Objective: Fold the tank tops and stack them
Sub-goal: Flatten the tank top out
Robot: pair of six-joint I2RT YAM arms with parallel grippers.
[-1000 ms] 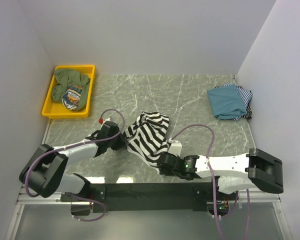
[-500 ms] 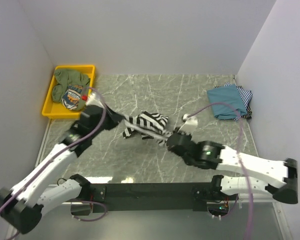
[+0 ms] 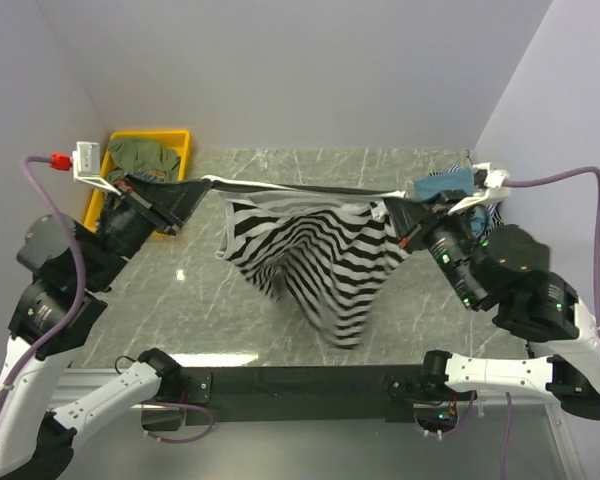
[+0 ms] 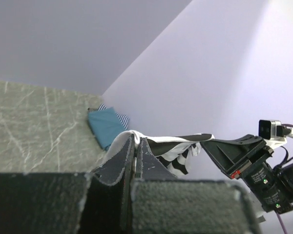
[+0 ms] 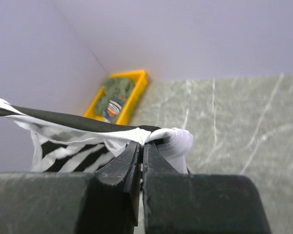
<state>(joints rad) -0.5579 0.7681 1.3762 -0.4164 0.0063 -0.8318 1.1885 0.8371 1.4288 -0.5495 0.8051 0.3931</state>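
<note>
A black-and-white striped tank top (image 3: 315, 255) hangs stretched in the air between both grippers, its body drooping toward the table. My left gripper (image 3: 195, 188) is shut on its left end; the left wrist view shows the cloth (image 4: 180, 151) pinched at the left gripper's (image 4: 136, 139) tips. My right gripper (image 3: 395, 212) is shut on the right end, and the right wrist view shows white fabric (image 5: 173, 141) bunched at that gripper's (image 5: 141, 144) tips. A teal-blue tank top (image 3: 458, 203) lies folded at the back right on thin-striped tops (image 3: 492, 195).
A yellow tray (image 3: 175, 140) holding green and patterned cloth stands at the back left, partly behind the left arm. White walls close in the marble table (image 3: 280, 170) on three sides. The arm bases sit on a black rail (image 3: 300, 380) at the near edge.
Both grippers closed on the striped top, then rose and spread apart, lifting it off the table and pulling its top edge taut.
</note>
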